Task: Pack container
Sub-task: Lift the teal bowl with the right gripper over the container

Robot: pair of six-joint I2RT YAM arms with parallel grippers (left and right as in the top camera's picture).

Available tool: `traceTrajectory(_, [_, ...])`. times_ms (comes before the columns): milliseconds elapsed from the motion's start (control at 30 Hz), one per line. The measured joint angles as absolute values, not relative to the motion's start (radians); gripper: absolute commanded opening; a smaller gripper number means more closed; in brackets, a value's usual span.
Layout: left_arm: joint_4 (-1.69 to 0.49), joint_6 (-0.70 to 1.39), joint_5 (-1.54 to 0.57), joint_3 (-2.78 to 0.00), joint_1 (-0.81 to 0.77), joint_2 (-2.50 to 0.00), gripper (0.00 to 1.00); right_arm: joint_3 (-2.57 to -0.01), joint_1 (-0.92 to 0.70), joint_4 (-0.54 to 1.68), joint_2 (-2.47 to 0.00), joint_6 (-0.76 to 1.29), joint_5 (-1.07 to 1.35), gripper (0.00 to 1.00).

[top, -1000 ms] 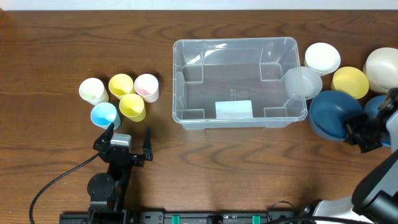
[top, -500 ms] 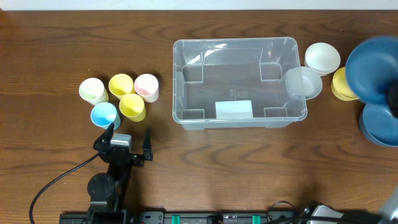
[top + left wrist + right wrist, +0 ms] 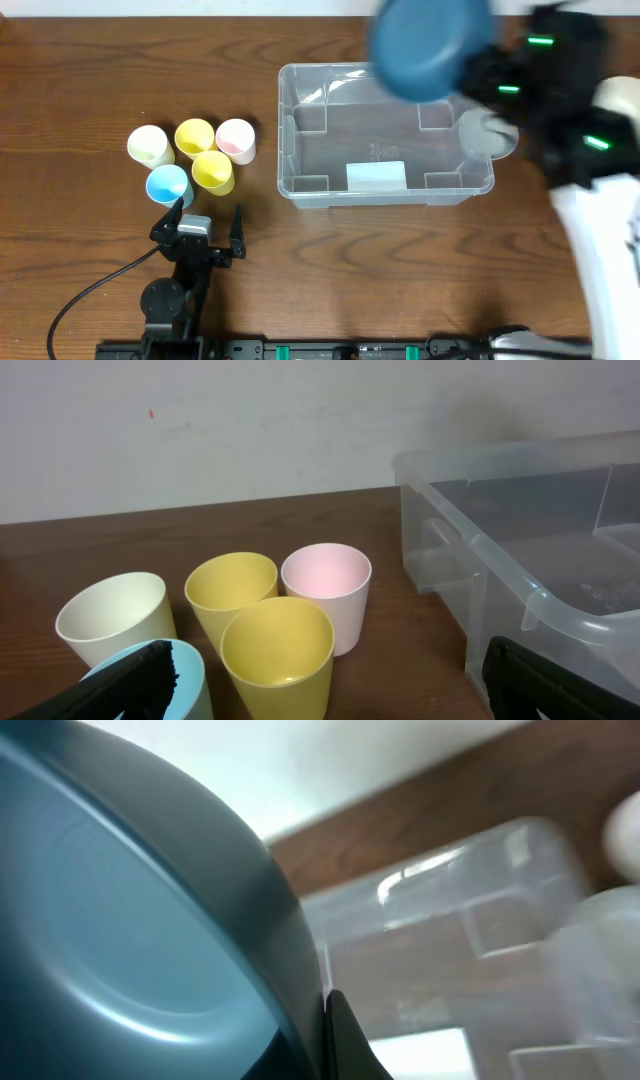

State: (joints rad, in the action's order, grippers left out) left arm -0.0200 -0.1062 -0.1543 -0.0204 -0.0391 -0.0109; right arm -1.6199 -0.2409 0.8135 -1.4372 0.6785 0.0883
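The clear container (image 3: 287,150) stands mid-table with a pale label (image 3: 376,176) on its floor and nothing else inside. My right gripper (image 3: 482,66) is shut on the rim of a dark blue bowl (image 3: 430,48), held high over the container's far right part. In the right wrist view the blue bowl (image 3: 130,920) fills the left, pinched by the gripper (image 3: 325,1030), with the container (image 3: 470,950) below. My left gripper (image 3: 206,222) is open and empty, just short of the cups. In the left wrist view it (image 3: 330,695) frames the nearest yellow cup (image 3: 277,655).
Five cups stand left of the container: cream (image 3: 149,146), yellow (image 3: 194,136), pink (image 3: 236,140), yellow (image 3: 213,170), light blue (image 3: 167,184). A small translucent bowl (image 3: 486,138) touches the container's right wall. A cream bowl (image 3: 618,102) sits far right; my right arm hides other bowls.
My right gripper has lifted the dark blue bowl from the right side of the table and swung it left and up over the container. The left arm has not moved.
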Motion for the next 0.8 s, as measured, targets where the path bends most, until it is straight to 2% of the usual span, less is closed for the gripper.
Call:
traceTrajectory(200, [-0.02, -0.106, -0.154, -0.02, -0.039, -0.011, 0.98, -1.62, -0.364, 0.764, -1.649, 0.715, 0.024, 0.01])
traceTrajectory(800, [-0.02, -0.106, -0.154, -0.02, -0.039, -0.011, 0.98, -1.62, -0.384, 0.754, -2.005, 0.801, 0.175, 0.01])
